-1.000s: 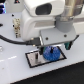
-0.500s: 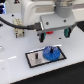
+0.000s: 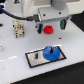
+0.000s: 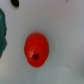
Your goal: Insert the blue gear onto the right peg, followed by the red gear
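Blue gear (image 3: 51, 53): lies flat on the pale dark-rimmed plate (image 3: 34, 60), seated toward the exterior view's right end of it.
Right peg: not separately visible (the blue disc covers that spot).
Red gear (image 3: 48, 29): rests on the white table (image 3: 15, 70), well apart from the plate and directly beneath the arm; the wrist view shows it (image 4: 36, 49) centred, its dark hub hole visible.
Gripper (image 3: 49, 22): hangs over the red gear; dark fingers (image 3: 63, 23) flank it; jaw spacing cannot be told for certain (too blurred).
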Tool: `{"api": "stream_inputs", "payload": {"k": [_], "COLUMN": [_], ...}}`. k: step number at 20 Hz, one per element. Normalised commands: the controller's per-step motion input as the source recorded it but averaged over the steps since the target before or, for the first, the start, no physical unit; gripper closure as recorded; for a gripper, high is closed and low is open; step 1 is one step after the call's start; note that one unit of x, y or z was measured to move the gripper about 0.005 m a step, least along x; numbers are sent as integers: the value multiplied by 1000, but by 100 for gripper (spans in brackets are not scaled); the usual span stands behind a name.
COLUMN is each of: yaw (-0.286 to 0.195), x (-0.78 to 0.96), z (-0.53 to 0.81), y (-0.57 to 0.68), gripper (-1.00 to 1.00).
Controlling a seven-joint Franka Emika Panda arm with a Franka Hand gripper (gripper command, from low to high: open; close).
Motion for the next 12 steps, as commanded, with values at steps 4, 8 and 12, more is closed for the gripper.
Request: {"api": "stream_inputs", "payload": {"k": [4,8,12], "yaw": [0,0,0], "x": [-571,-378,-254], "z": [-105,-236,-355], "y": [258,304,120], "gripper": [-100,-100,-100]}}
